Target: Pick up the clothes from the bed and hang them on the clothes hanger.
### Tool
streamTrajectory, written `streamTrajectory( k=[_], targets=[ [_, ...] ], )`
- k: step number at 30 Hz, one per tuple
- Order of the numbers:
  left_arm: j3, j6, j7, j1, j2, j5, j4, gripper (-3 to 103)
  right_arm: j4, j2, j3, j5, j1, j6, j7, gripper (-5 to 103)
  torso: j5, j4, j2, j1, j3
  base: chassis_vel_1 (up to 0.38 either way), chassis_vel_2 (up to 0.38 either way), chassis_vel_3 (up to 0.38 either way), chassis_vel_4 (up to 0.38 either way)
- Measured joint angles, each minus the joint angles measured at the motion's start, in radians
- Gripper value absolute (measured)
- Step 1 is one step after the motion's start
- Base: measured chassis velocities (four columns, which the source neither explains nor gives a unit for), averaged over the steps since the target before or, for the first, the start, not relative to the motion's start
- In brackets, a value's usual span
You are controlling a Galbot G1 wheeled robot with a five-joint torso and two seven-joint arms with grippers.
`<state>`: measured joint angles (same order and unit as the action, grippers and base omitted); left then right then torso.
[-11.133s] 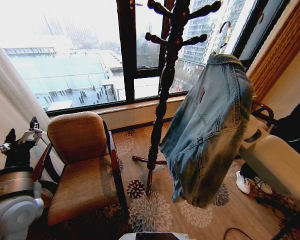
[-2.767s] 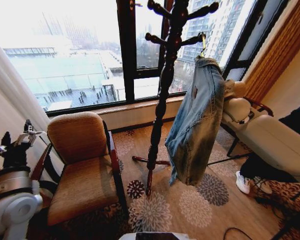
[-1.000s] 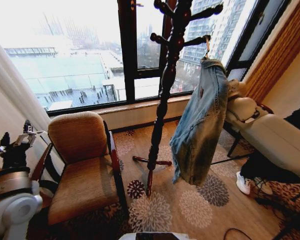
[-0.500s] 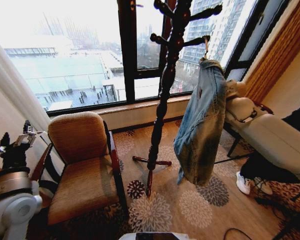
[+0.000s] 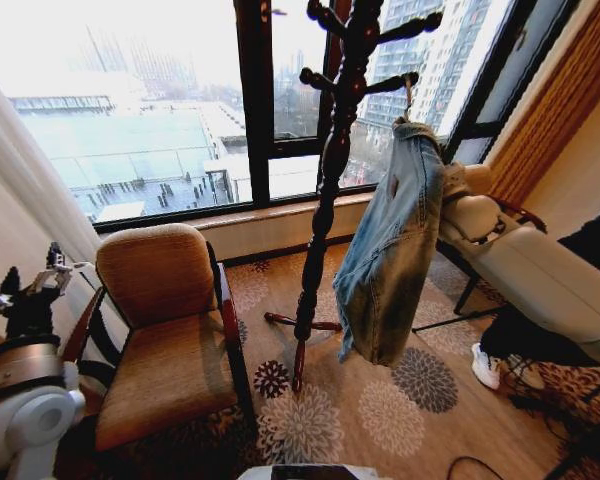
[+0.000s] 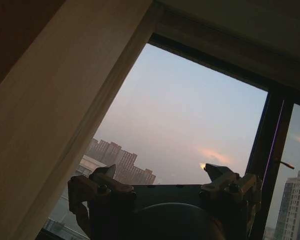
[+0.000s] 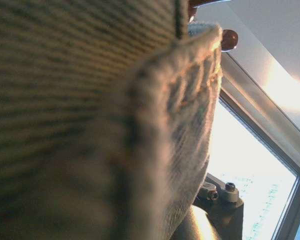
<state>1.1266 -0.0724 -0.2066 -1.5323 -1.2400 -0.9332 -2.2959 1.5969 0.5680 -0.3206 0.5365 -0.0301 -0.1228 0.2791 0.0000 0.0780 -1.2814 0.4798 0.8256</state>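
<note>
The clothes, a light blue denim jacket (image 5: 390,250), hang on the clothes hanger, whose thin metal hook (image 5: 408,92) rests over a peg of the dark wooden coat stand (image 5: 325,190). The denim covers the rest of the hanger. My right arm (image 5: 525,275) reaches in from the right to the jacket's far side, where the denim covers its gripper. In the right wrist view the denim (image 7: 90,115) sits close in front of my right gripper (image 7: 220,197). My left gripper (image 5: 30,285) (image 6: 162,172) is raised at the far left, open and holding nothing. The bed is out of view.
A tan armchair (image 5: 160,330) with dark wooden arms stands left of the coat stand's feet (image 5: 298,325). Behind both is a large window (image 5: 130,120) with a low sill. Floral carpet (image 5: 380,420) lies in front. A pale curtain (image 5: 20,190) hangs at the left.
The jacket has gone from hanging high at the right onto the stand's peg. In the last half second its lower part swung left toward the stand. The left arm stays parked.
</note>
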Motion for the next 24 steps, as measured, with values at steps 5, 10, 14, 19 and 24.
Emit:
streamTrajectory(
  k=[5,10,14,19,24],
  targets=[
    [0.001,0.000,0.000,0.002,0.005,0.000,0.001,100,0.006,-0.008,0.003,0.001,-0.003,0.000,0.004,14,0.0000,-0.0002,0.000,0.000,0.000,0.000,0.000,0.000,0.000],
    [-0.008,0.002,0.000,0.007,0.006,0.002,-0.002,100,0.034,-0.029,0.006,0.013,-0.010,0.001,0.012,18,0.0000,-0.0002,0.000,0.000,0.000,0.000,0.000,0.000,0.000],
    [-0.013,0.003,0.000,0.007,0.003,0.006,-0.005,100,0.055,-0.042,0.007,0.029,-0.019,-0.003,0.018,28,0.0009,-0.0001,0.000,0.001,0.001,0.000,0.000,0.000,0.000],
    [-0.009,0.003,0.000,0.004,0.001,0.006,-0.009,100,0.096,-0.056,0.016,0.050,-0.034,-0.014,0.054,44,0.0005,0.0005,0.000,0.001,0.001,0.000,0.000,0.000,0.000],
    [-0.001,0.003,0.000,0.000,0.001,0.003,-0.013,100,0.141,-0.067,0.028,0.065,-0.050,-0.025,0.082,66,0.0000,0.0000,0.000,0.000,0.000,0.000,0.000,0.000,0.000]
  ],
)
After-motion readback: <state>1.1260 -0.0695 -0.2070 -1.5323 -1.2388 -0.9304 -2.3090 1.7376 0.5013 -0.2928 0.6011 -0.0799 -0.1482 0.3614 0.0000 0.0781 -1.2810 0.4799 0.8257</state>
